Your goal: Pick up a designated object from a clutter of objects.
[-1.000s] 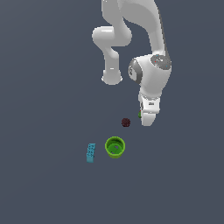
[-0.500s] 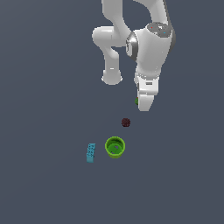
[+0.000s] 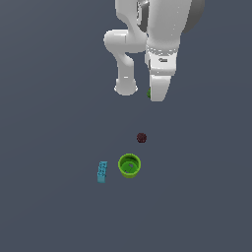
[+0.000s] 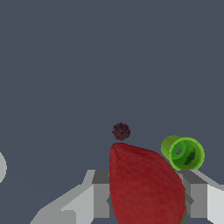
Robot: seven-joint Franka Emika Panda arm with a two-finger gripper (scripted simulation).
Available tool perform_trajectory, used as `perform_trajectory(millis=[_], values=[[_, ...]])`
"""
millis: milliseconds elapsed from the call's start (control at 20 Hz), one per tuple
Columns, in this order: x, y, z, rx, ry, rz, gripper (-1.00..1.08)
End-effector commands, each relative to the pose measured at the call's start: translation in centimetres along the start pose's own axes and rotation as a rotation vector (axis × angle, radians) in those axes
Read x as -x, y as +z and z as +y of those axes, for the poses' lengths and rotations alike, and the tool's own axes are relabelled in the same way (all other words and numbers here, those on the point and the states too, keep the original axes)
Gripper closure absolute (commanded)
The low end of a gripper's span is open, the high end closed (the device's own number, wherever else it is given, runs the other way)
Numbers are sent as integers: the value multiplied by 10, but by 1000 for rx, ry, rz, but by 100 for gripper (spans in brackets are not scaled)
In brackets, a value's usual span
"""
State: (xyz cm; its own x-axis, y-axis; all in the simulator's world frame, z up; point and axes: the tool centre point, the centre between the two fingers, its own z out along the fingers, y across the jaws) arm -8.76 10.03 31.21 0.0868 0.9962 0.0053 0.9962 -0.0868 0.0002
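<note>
Since earlier frames we see arm climb, carrying gripper [image 4: 146, 199] up, well clear of maroon ball [image 3: 141, 138], green cup [image 3: 129, 165], cyan brick [image 3: 102, 172]. Strawberry [image 4: 146, 186] sits clamped between fingers [image 4: 99, 200], long axis along them, tip outward. Exterior view hides it but for green speck; wrist view shows grasp plainly.

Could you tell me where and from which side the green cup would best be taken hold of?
Probably from straight above: the green cup stands upright on the floor with its mouth open upward, so one finger could go inside and one outside the rim. The tool is shut on the strawberry now.
</note>
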Motion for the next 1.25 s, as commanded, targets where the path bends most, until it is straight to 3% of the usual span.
perform_trajectory(millis=[0,600,1200], values=[[8,-23,-3,-1,0,1,108],[35,-96,-10,0,4,-4,108],[38,-105,-9,0,4,-5,108]])
